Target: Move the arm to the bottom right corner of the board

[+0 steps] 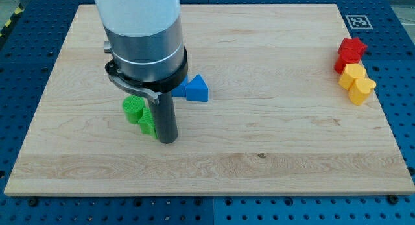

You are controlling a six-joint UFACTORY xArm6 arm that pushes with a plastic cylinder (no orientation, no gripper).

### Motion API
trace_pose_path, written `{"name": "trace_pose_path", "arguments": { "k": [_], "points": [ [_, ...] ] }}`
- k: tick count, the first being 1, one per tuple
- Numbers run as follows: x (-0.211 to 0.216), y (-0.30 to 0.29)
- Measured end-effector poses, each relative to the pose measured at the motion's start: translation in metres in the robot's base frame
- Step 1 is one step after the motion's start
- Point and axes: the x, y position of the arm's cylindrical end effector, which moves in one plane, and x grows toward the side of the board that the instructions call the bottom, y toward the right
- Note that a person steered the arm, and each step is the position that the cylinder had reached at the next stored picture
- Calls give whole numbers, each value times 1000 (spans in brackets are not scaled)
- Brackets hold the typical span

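1. Looking down at the board [259, 141], I see a pale wooden rectangle with a fine grain, lying on a blue perforated table [402, 69].
2. My arm [139, 30] comes in from the far left, a wide white and grey cylinder with a dark collar, narrowing to the dark rod.
3. My tip [167, 141] sits on the board left of centre, towards the near side. There is no hand on this rod, nothing to open or close, and it has hold of nothing.
4. A green block [141, 115], of a lumpy shape I cannot make out fully, lies just left of the rod; it looks to be touching it, though the rod hides the contact.
5. A blue block [195, 89], roughly triangular, lies just right of the rod and a little farther away, in full view.
6. At the far right edge, a red star-like block [350, 53] sits with a red round block [358, 82] right against its near side.
7. The near right corner of the board [405, 189] is bare wood, well apart from my tip.
8. A small black-and-white marker [355, 21] lies just off the far right corner.
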Motion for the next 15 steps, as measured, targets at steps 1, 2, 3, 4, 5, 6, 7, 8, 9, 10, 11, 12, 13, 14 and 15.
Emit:
{"name": "trace_pose_path", "arguments": {
  "k": [1, 2, 3, 4, 5, 6, 7, 8, 9, 10, 11, 12, 13, 14, 15],
  "points": [
    [3, 4],
    [20, 26],
    [27, 38],
    [27, 38],
    [27, 39],
    [27, 47],
    [27, 55],
    [27, 57],
    [35, 77],
    [40, 118],
    [40, 163],
    [41, 206],
    [46, 241],
    [59, 273],
    [73, 291]
  ]
}}
